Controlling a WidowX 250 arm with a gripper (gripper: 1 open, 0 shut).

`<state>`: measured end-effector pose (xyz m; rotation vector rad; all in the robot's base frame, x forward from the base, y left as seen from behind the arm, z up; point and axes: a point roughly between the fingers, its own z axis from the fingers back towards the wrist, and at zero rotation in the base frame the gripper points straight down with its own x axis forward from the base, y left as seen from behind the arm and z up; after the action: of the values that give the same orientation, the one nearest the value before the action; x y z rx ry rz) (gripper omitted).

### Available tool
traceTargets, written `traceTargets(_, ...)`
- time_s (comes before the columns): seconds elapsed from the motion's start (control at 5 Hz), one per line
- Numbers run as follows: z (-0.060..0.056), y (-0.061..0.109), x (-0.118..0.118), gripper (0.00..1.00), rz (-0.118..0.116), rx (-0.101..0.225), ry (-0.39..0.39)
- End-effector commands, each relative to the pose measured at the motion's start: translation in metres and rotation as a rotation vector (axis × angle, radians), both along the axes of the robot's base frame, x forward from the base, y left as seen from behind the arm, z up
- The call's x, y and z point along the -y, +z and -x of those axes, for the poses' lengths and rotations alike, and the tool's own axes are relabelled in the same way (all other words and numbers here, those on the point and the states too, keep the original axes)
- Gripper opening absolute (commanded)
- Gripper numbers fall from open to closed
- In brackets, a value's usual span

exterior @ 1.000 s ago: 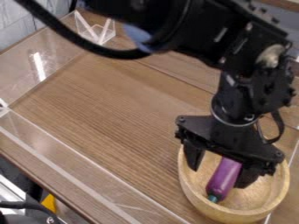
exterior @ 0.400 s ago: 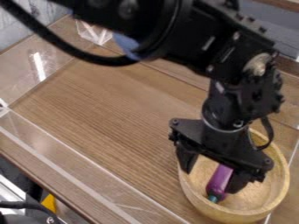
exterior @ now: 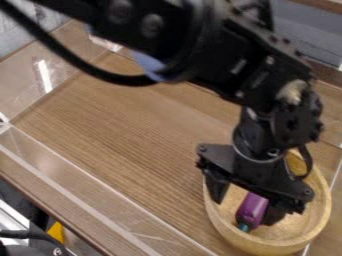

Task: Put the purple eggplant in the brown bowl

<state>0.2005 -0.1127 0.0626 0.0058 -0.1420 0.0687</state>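
Your end effector (exterior: pixel 251 200) stands over the bowl with its fingers spread wide, one on either side of the eggplant (exterior: pixel 250 209). It doesn't appear to have hold of anything: the eggplant lies between the fingers, down inside the brown bowl (exterior: pixel 231 237), with its green tip pointing toward the near wall. Whether a finger still brushes its side you cannot tell from here.

Compared with a second ago, the fingers are no wider, and the eggplant has stayed within the bowl. The arm (exterior: pixel 262 120) has shifted slightly above it, with its upper part now sitting differently across the view. For the task, that most likely means the placing is done and only the withdrawal is left.

Further out, mind the edges. The fingers are low and within the rim as seen from this side, so a sideways move could catch the wall and drag or tip the bowl. Part of the far rim is hidden behind your end effector, so don't count on room there. Going straight up looks safest, slowly at first, in case the eggplant clings to a finger. The bowl sits near the clear raised border on the right of the view, so there is little room that way. Once you're above the rim, the broad open stretch of desk (exterior: pixel 120 125) to the left of the view gives you the easier way out.
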Motion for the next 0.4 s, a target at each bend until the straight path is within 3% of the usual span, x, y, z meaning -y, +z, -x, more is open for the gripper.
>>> traceTargets(0.0, -0.0119, 0.0095, 0.0179, 1.0, 0.026, 0.042, 0.023)
traceTargets(0.2, -0.0125, 0.0042, 0.0161, 1.0, 0.024, 0.041, 0.034)
